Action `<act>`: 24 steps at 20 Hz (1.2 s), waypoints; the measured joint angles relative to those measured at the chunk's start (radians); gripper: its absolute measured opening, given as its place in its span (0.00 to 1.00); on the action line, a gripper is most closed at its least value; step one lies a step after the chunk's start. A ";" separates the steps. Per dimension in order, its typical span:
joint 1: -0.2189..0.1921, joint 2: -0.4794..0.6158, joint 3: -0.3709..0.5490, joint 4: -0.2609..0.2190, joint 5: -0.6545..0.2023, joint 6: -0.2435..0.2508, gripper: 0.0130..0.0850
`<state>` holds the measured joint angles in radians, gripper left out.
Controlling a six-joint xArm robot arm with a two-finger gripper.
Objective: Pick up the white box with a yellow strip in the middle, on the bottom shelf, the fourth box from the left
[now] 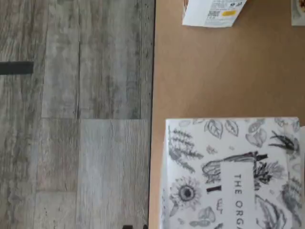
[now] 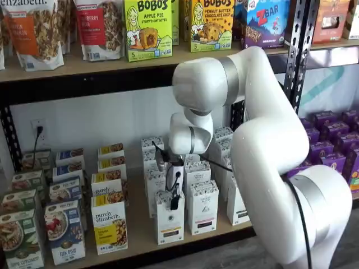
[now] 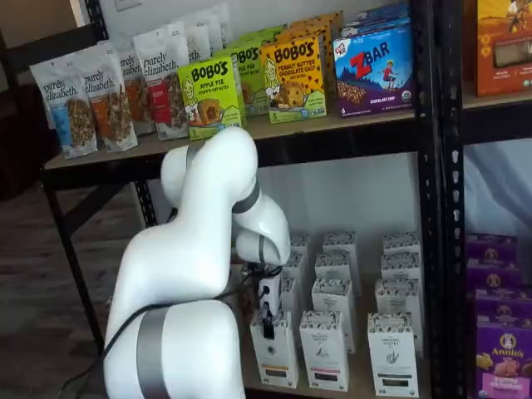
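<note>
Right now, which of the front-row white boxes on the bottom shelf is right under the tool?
The leftmost front-row white box, the one with the yellowish strip low on its front. The tool hangs over its top; the box beside it carries a pink strip.

Behind the shelving stands a plain white wall (image 2: 106,120), evenly and softly lit, with a wall outlet (image 2: 38,130) low on it and a dark cord plugged in. The shelving has black perforated uprights (image 3: 438,166) and light-tan boards. Right of the upright nearest the outlet's far side, a pale sheet with a teal diagonal stripe (image 2: 325,84) hangs behind the rack. The floor (image 1: 76,119) is grey, weathered wood-look plank, seen beside the board's dark edge. Left of the rack, a dark frame (image 3: 79,212) with a diagonal brace stands against a dim brownish area.
</note>
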<state>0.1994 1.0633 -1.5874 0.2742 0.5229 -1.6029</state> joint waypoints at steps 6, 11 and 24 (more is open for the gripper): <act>-0.002 0.019 -0.022 -0.002 0.014 0.000 1.00; -0.003 0.028 -0.031 0.006 0.013 -0.007 1.00; -0.001 0.040 -0.049 0.005 0.030 -0.004 0.83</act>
<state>0.1983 1.1034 -1.6359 0.2789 0.5529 -1.6064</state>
